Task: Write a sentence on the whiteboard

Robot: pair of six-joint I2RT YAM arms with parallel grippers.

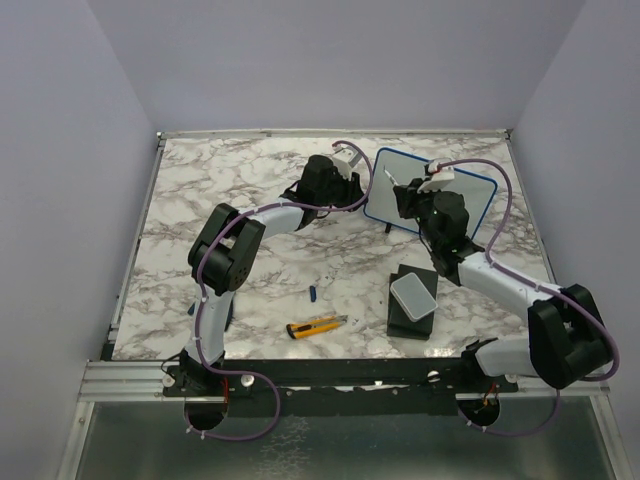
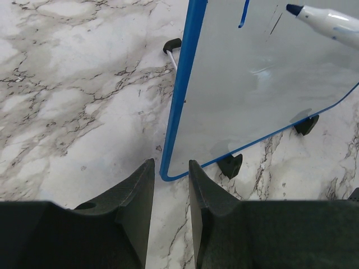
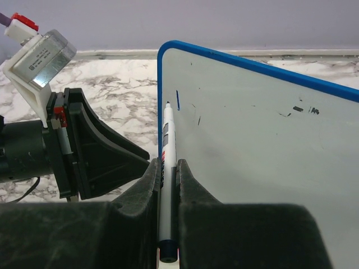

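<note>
The whiteboard (image 1: 478, 195) (image 2: 252, 95) (image 3: 252, 145), white with a thin blue frame and black feet, stands upright at the back of the marble table. No sentence shows on it, only one short blue stroke (image 3: 178, 100) (image 2: 244, 14) and a few faint dark specks. My right gripper (image 3: 166, 162) (image 1: 402, 192) is shut on a white marker (image 3: 166, 140), whose blue tip (image 2: 294, 9) sits close to the board just beside the stroke. My left gripper (image 2: 171, 162) (image 1: 360, 185) is part shut on the board's lower left corner; the corner sits between the fingertips, held.
A pale grey box (image 1: 414, 296) rests on a black block (image 1: 405, 322) at front right. A yellow utility knife (image 1: 317, 325) and a small blue cap (image 1: 313, 293) lie near the front middle. A metal rim (image 1: 330, 133) and lilac walls bound the table.
</note>
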